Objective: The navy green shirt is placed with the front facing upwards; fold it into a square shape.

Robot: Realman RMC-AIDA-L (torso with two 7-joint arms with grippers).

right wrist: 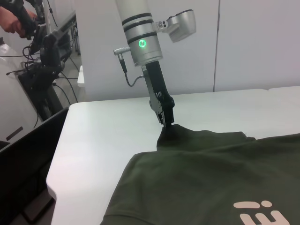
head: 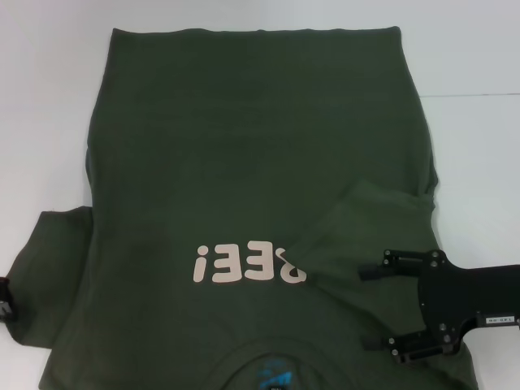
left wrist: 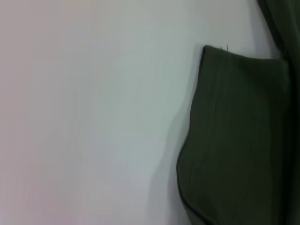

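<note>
The navy green shirt lies flat on the white table, front up, with its collar and blue label nearest me and the cream letters upside down. One sleeve is folded inward and covers the end of the lettering. My right gripper hovers open over that shoulder with nothing between its fingers. The other sleeve still lies spread out. In the right wrist view my left gripper is closing on that sleeve's edge, which peaks up slightly. The left wrist view shows only this sleeve, part of the shirt's body and bare table.
The white table extends past the shirt on both sides and beyond the hem. Its edge drops off past the left arm, where dark equipment stands and a person's hand are seen.
</note>
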